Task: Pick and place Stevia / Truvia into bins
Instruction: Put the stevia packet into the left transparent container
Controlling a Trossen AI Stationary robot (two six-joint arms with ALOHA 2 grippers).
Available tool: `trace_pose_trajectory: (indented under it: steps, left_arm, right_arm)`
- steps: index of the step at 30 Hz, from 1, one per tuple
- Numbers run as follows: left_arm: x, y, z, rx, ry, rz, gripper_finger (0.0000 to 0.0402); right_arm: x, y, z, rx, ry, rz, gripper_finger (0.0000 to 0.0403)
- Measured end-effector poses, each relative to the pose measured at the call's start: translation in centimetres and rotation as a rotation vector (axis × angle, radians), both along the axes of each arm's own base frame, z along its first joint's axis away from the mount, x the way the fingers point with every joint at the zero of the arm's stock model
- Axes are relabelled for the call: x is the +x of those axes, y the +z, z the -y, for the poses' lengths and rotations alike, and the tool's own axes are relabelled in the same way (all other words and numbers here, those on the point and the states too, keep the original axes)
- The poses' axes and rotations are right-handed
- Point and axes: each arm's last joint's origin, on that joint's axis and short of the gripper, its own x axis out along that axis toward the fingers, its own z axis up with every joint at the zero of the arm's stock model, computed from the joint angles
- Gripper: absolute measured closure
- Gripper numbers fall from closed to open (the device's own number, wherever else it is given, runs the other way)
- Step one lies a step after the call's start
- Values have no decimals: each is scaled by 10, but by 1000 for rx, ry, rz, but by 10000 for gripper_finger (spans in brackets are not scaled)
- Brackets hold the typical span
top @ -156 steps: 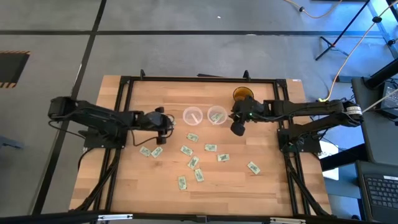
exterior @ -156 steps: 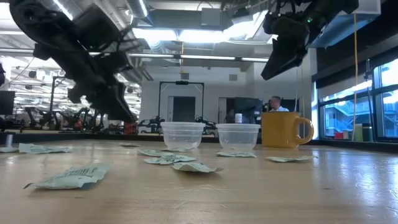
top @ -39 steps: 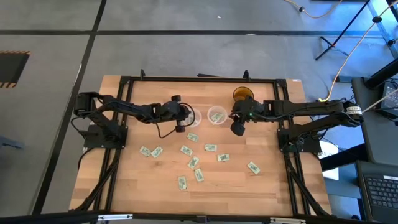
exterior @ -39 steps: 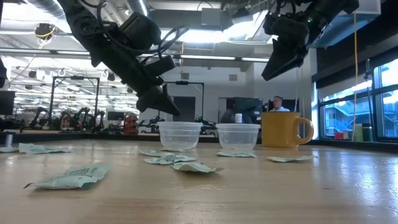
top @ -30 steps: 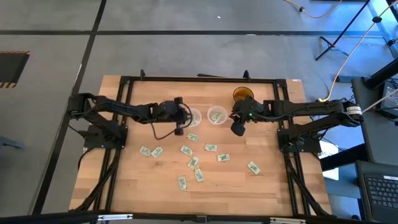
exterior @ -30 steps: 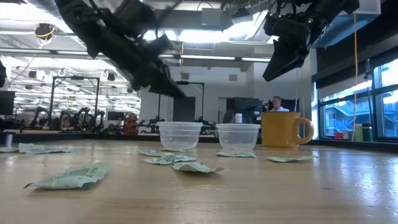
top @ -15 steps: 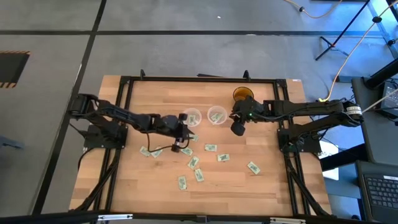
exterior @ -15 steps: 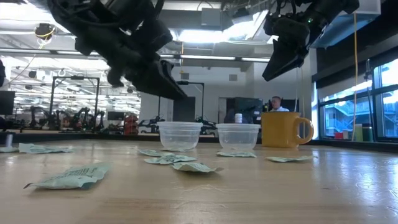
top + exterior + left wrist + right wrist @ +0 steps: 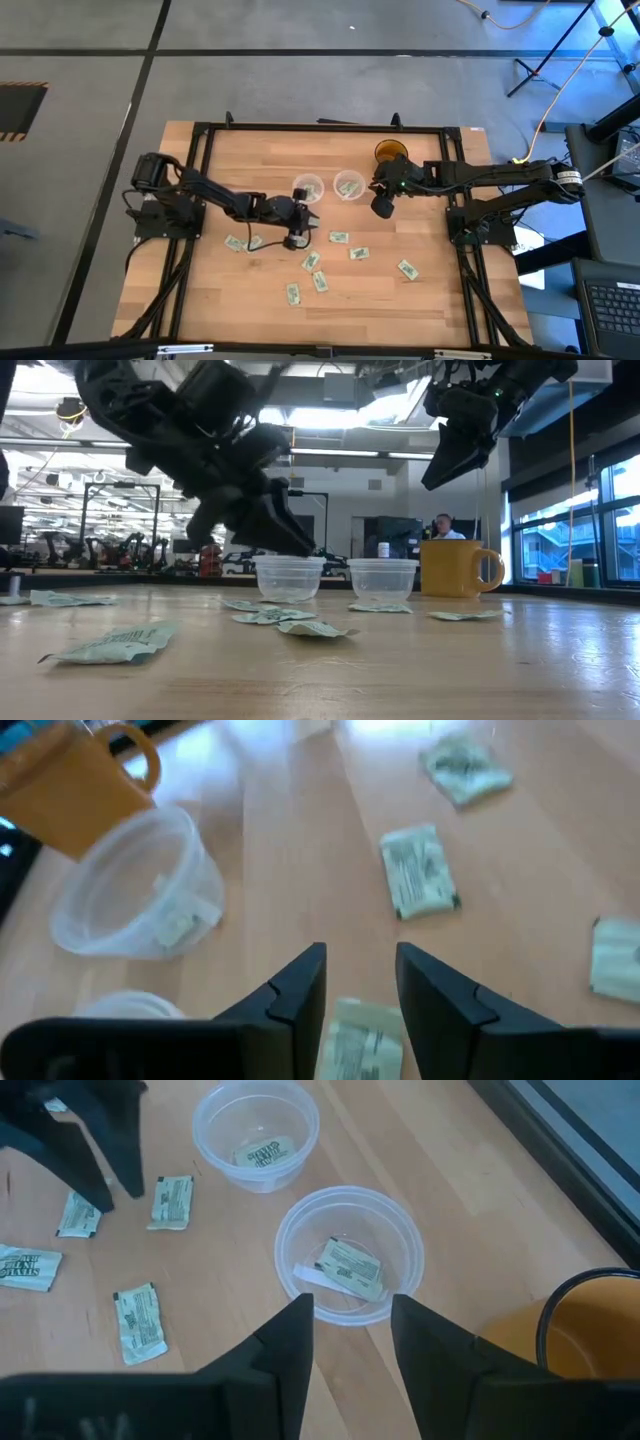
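Our left claw (image 9: 296, 238) hangs open over a sachet (image 9: 360, 1042) at six o'clock of the left cup (image 9: 308, 188), lined up to pinch it. Our right claw (image 9: 345, 1342) waits open at three o'clock of the right cup (image 9: 348, 186); other sachets (image 9: 311, 262) dot the surface (image 9: 430, 300).

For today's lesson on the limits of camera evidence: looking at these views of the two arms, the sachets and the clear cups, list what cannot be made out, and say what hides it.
- Sachet under the left gripper: left wrist view, half covered by the fingers and cut off by the edge.
- Sachet print: high view, too small to read.
- Left cup's contents: low view, blurred by the wall.
- Yellow mug: right wrist view, cut off by the edge.
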Motion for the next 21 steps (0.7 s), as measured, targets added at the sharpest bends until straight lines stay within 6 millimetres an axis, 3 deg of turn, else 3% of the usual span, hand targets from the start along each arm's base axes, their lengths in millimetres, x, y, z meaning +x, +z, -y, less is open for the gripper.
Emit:
trace_pose_trajectory:
  steps: [10,14,21]
  left_arm:
    - [18,-18,0,39,40,-156,303]
    - [16,-21,-2,83,95,-238,304]
    - [16,-22,0,-15,61,-247,308]
  right_arm:
    - [0,0,0,0,0,-4,264]
    - [0,0,0,0,0,-5,264]
    - [0,0,0,-1,2,-5,264]
